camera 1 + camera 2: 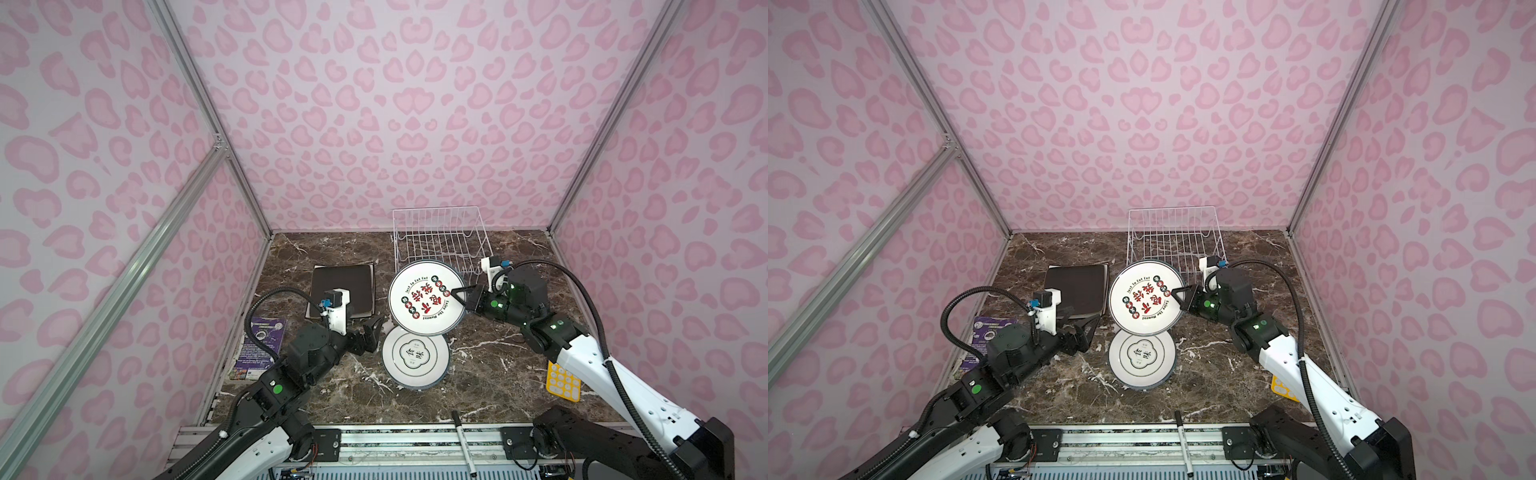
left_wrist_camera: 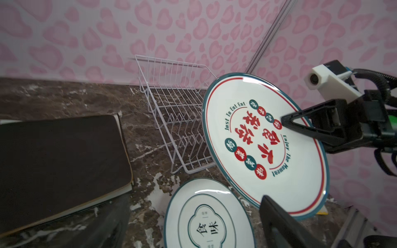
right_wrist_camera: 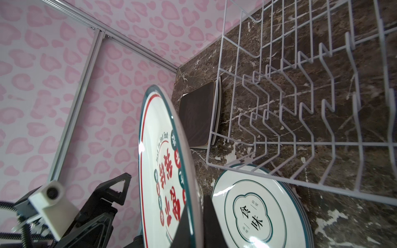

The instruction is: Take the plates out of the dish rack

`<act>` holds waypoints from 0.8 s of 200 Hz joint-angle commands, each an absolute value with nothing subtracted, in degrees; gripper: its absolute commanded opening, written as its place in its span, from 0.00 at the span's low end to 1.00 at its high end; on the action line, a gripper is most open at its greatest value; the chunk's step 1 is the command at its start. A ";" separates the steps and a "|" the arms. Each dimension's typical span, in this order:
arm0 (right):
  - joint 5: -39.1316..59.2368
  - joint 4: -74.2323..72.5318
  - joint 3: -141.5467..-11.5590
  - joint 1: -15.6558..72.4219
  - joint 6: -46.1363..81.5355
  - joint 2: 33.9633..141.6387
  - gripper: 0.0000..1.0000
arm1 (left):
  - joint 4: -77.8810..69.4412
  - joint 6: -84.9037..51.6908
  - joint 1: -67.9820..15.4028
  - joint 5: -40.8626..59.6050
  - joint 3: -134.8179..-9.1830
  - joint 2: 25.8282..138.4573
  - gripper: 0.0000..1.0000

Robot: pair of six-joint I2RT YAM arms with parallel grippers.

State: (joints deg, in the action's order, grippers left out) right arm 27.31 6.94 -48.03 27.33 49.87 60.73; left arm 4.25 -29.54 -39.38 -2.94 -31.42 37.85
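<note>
Pinching red-printed plate [image 1: 424, 297] by its rim with right gripper [image 1: 457, 296], tilted partly over round stack [image 1: 415, 359] (left gripper [image 1: 1080, 321] spread wide).

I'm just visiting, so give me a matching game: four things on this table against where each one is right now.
1 red-lettered plate
2 green-emblem plate
3 dark square plate
4 dish rack

a holds no plates
b lying flat, left of the rack
c tilted, pinched by the right gripper
d lying face up, nearest the table's front edge

Pairs: 1-c, 2-d, 3-b, 4-a
</note>
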 commanded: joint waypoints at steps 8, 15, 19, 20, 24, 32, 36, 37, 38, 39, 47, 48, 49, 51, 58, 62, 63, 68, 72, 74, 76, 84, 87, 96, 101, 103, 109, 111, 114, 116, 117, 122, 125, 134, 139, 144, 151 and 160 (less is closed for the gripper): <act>31.59 -1.45 -47.11 27.33 47.83 61.08 0.00 | -6.51 -48.18 -33.41 16.68 -31.70 44.65 0.98; 32.00 -1.96 -46.85 27.27 47.57 61.24 0.00 | -7.52 -49.46 -32.21 19.42 -32.43 46.97 0.95; 32.21 -2.22 -46.70 27.33 47.42 61.34 0.00 | -8.33 -50.14 -31.74 20.84 -32.71 48.25 0.93; 32.28 -2.29 -46.73 27.33 47.40 61.39 0.00 | -8.51 -50.29 -31.60 21.18 -32.79 48.56 0.93; 32.48 -2.56 -46.65 27.33 47.37 61.55 0.00 | -9.45 -50.91 -31.20 22.55 -33.07 49.67 0.91; 33.10 -2.71 -46.51 27.32 47.21 61.90 0.00 | -11.92 -52.12 -30.71 24.67 -33.53 51.79 0.87; 33.45 -2.66 -46.56 27.33 47.12 62.16 0.00 | -13.21 -52.67 -30.63 25.53 -33.69 52.74 0.84; 33.51 -2.65 -46.57 27.31 47.12 62.24 0.00 | -13.46 -52.75 -30.61 25.64 -33.72 52.96 0.83; 33.63 -2.64 -46.53 27.32 47.07 62.32 0.00 | -13.67 -52.87 -30.60 25.78 -33.78 53.20 0.82; 33.73 -2.60 -46.51 27.33 47.05 62.36 0.00 | -13.78 -52.98 -30.59 26.03 -33.81 53.45 0.81; 34.13 -2.20 -46.53 27.31 46.94 63.02 0.00 | -14.85 -53.27 -30.51 27.11 -34.30 54.91 0.74; 34.16 -2.11 -46.56 27.28 46.94 63.11 0.00 | -14.90 -53.31 -30.50 27.22 -34.42 55.10 0.73; 34.22 -2.02 -46.57 27.26 46.98 63.19 0.00 | -14.92 -53.33 -30.50 27.28 -34.48 55.23 0.72; 34.37 -1.91 -46.64 27.27 47.01 63.33 0.00 | -15.00 -53.34 -30.50 27.50 -34.66 55.53 0.70; 34.73 -1.81 -46.54 27.22 47.02 63.86 0.00 | -15.05 -53.15 -30.50 28.16 -35.07 56.49 0.61; 34.99 -1.84 -46.52 27.20 47.10 64.12 0.00 | -14.99 -53.12 -30.50 28.48 -35.20 57.00 0.56; 35.07 -1.84 -46.55 27.22 47.11 64.18 0.00 | -14.96 -53.06 -30.50 28.57 -35.22 57.11 0.55; 35.64 -2.05 -46.53 27.22 47.17 64.62 0.00 | -14.94 -53.06 -30.50 28.82 -35.35 57.64 0.48; 36.23 -2.18 -46.51 27.24 47.20 65.08 0.00 | -15.01 -53.01 -30.50 29.02 -35.39 58.00 0.43; 36.59 -2.26 -46.54 27.25 47.20 65.22 0.00 | -15.09 -53.11 -30.50 29.07 -35.35 58.16 0.40; 36.88 -2.28 -46.55 27.25 47.15 65.44 0.00 | -15.22 -53.09 -30.50 29.20 -35.29 58.29 0.38; 37.68 -1.92 -46.82 27.25 46.95 66.27 0.00 | -15.71 -53.23 -30.50 29.75 -34.96 58.87 0.28; 37.93 -1.68 -46.91 27.25 46.79 66.53 0.00 | -15.65 -53.11 -30.50 29.93 -34.91 59.06 0.24; 38.72 -0.71 -47.28 27.25 45.97 67.33 0.00 | -15.19 -52.97 -30.51 30.23 -34.82 59.48 0.12; 38.79 0.01 -47.50 27.16 45.64 67.64 0.00 | -14.93 -52.84 -30.50 30.39 -34.70 59.69 0.06; 38.77 0.25 -47.52 27.16 45.32 67.73 0.00 | -14.72 -52.80 -30.50 30.43 -34.71 59.68 0.04; 38.68 0.99 -47.49 27.09 44.87 67.76 0.01 | -14.15 -52.51 -30.50 30.49 -34.49 59.68 0.04; 38.56 1.21 -47.47 27.03 44.77 67.76 0.04 | -13.97 -52.44 -30.50 30.50 -34.40 59.63 0.04; 38.37 1.50 -47.45 26.99 44.55 67.72 0.09 | -13.75 -52.38 -30.50 30.43 -34.25 59.47 0.04; 38.22 1.67 -47.33 26.87 44.43 67.69 0.12 | -13.50 -52.25 -30.50 30.37 -34.05 59.39 0.04; 38.18 1.80 -47.35 26.84 44.32 67.64 0.16 | -13.39 -52.23 -30.50 30.35 -34.03 59.36 0.04; 37.84 2.69 -47.36 26.53 43.53 67.39 0.30 | -12.55 -51.94 -30.50 30.14 -33.78 59.09 0.04; 37.66 3.40 -47.36 26.27 42.78 67.19 0.37 | -11.88 -51.82 -30.50 30.01 -33.58 58.90 0.04; 36.61 6.96 -48.19 25.38 39.53 66.20 0.50 | -11.25 -51.54 -30.42 30.24 -33.08 58.25 0.04; 35.63 9.36 -48.79 24.82 37.27 65.44 0.56 | -8.96 -51.19 -30.41 30.61 -32.75 57.86 0.04; 34.46 12.08 -49.60 24.39 34.81 64.59 0.63 | -7.66 -50.90 -30.41 30.99 -32.46 57.47 0.04; 32.05 15.77 -50.74 23.94 30.64 63.28 0.71 | -5.66 -50.21 -30.33 31.76 -32.10 57.10 0.04; 27.85 20.44 -52.00 23.61 25.90 61.24 0.79 | -3.19 -49.69 -30.33 32.54 -31.34 56.57 0.04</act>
State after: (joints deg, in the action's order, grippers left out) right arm 35.07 9.30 -49.45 24.58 39.38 64.60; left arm -7.81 -52.71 -30.48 29.34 -32.51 57.91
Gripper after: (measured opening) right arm 0.719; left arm 0.097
